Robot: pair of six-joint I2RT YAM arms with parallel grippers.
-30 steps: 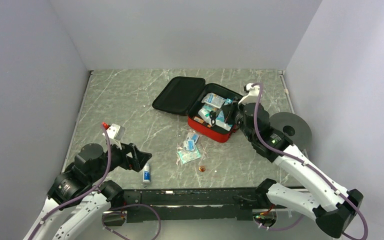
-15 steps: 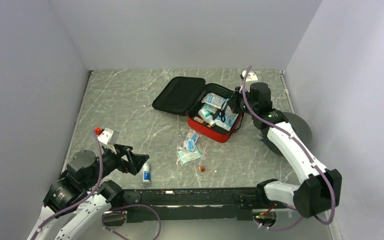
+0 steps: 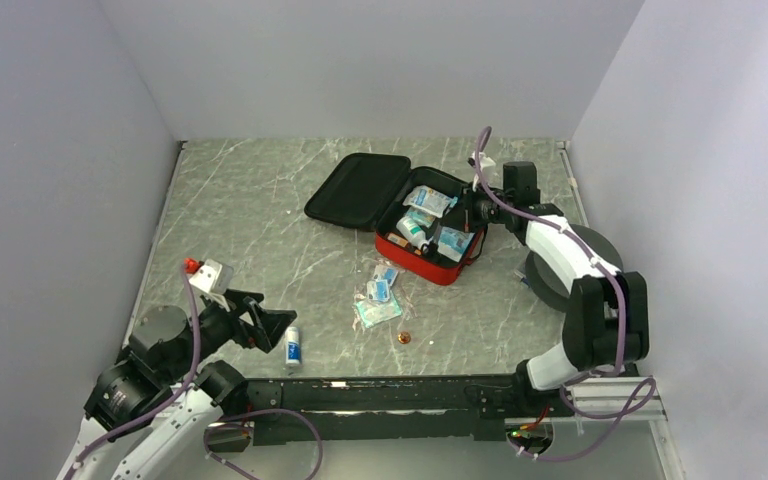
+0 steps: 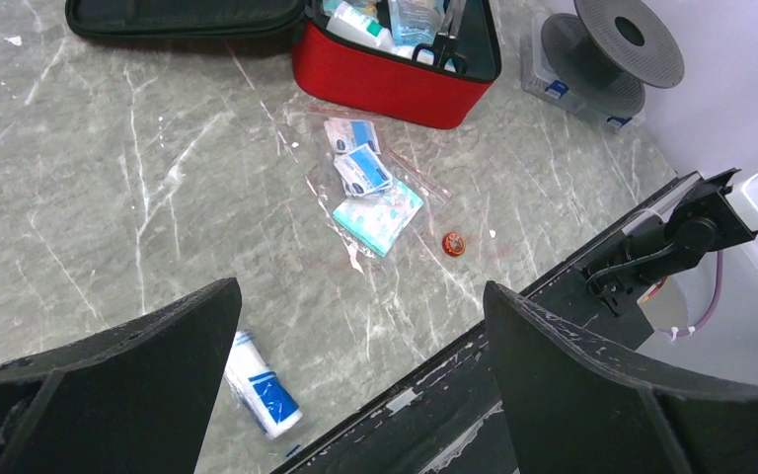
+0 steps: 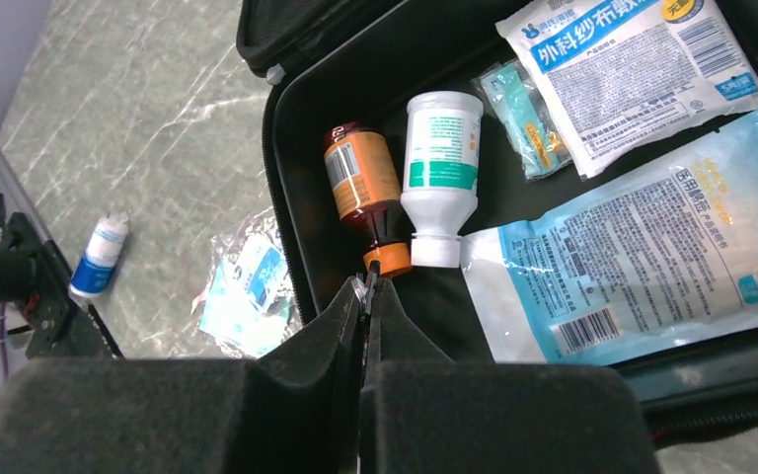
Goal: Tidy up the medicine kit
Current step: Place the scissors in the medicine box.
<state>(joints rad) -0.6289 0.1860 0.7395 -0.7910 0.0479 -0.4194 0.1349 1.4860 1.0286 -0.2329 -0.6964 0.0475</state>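
Observation:
The red medicine kit [image 3: 430, 262] lies open at mid-table, its black lid [image 3: 358, 190] flat to the left. Inside it are a brown bottle [image 5: 360, 188], a white bottle [image 5: 441, 163] and blue packets [image 5: 632, 257]. My right gripper [image 3: 472, 212] hovers over the kit's right side, shut on the thin blades of scissors [image 4: 438, 51]; a sliver of metal shows between the fingertips [image 5: 367, 281]. My left gripper [image 3: 275, 325] is open near the front left, above a white-and-blue tube [image 4: 262, 387], holding nothing.
A clear bag of small packets [image 3: 378, 300] and a small orange cap [image 3: 404, 338] lie in front of the kit. A grey spool [image 3: 580, 262] sits on a clear box at the right. The black front rail [image 4: 553, 296] runs close under the left gripper.
The right arm has folded back to the right and its gripper has shifted toward the kit's far right edge, still shut. The left gripper drew back slightly toward the near left, still open.

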